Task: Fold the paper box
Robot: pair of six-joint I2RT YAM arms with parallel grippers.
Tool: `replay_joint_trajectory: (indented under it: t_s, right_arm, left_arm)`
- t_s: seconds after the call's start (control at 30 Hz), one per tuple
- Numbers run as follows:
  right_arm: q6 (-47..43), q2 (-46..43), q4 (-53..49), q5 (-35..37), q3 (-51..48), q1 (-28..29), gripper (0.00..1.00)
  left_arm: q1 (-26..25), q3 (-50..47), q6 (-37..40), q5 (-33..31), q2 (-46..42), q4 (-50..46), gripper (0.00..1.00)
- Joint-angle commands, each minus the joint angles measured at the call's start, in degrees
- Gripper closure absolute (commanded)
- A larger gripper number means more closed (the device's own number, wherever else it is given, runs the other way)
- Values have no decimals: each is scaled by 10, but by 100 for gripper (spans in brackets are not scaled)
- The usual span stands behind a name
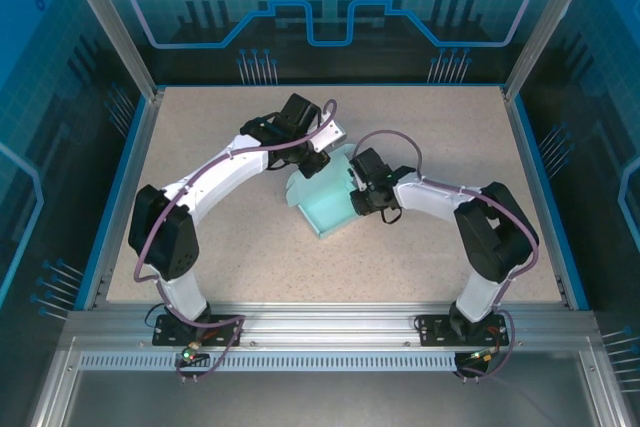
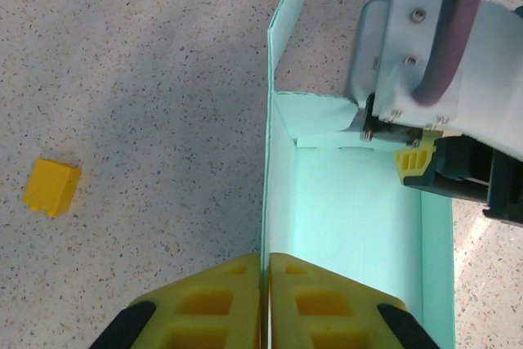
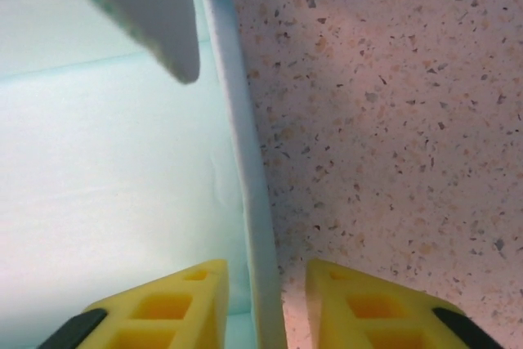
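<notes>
Speckled tabletop [image 1: 450, 137], blue walls [image 1: 40, 97], paper box [image 1: 330, 209]

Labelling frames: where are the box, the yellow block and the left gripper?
box [image 2: 351, 234]: left wrist view, inner panel.
yellow block [image 2: 51, 187]: left wrist view, top face.
left gripper [image 2: 265, 271]: left wrist view, between fingertips.

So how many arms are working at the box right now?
2. The left fingers are shut on one wall of the box; the right fingers straddle another wall, parted, not clamping it.
</notes>
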Motion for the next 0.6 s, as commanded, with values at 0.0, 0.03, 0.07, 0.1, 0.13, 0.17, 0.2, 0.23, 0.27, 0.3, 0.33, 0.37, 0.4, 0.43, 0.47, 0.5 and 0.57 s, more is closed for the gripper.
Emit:
replay_joint_trajectory:
  t_s: [0.0,0.03,0.07,0.1,0.13,0.17,0.2,0.23,0.27,0.3,0.33,0.37,0.4,0.43,0.47,0.5,0.57]
  right_arm:
    - [-9,-25,-21,-59,-4,-18,61]
    - [-10,-27,-21,-68,-3,-22,59]
    - [-10,-30,-19,-80,-2,-28,57]
    - [-11,-32,-18,-91,-2,-34,55]
    - [-13,-33,-16,-99,-1,-41,55]
    - [-15,-33,-15,-109,1,-48,55]
    - [-19,-32,-14,-119,3,-55,54]
    - [-22,-30,-12,-128,5,-61,54]
    - [-28,-27,-12,-136,8,-68,54]
    - [-35,-21,-12,-140,12,-72,54]
    - [-40,-16,-9,-144,14,-76,55]
    - [-48,-10,-5,-149,16,-80,57]
    - [-53,-4,-3,-159,20,-83,59]
    - [-58,0,-1,-166,22,-84,61]
    - [-62,3,2,-170,25,-84,63]
    - [-65,7,4,-175,27,-84,66]
    - [-70,16,4,-180,33,-84,69]
  left_arm:
    - [-6,6,-4,15,13,-13,88]
    - [-6,6,-5,15,13,-13,88]
    - [-6,6,-4,14,13,-12,88]
    - [-6,6,-4,14,13,-13,88]
    - [-7,6,-4,14,13,-13,88]
    - [-7,6,-4,14,13,-12,88]
    - [-7,6,-4,15,13,-13,88]
    - [-6,7,-3,15,13,-12,88]
    - [-7,7,-3,16,13,-12,88]
    - [-7,7,-4,15,13,-12,88]
    - [-7,7,-4,16,13,-12,88]
    - [-7,7,-4,16,13,-12,88]
    - [-7,7,-3,16,14,-12,88]
    - [-6,8,-4,16,14,-13,88]
    - [-6,8,-4,16,14,-13,88]
    - [-7,8,-3,15,14,-13,88]
    - [-6,9,-3,16,14,-13,88]
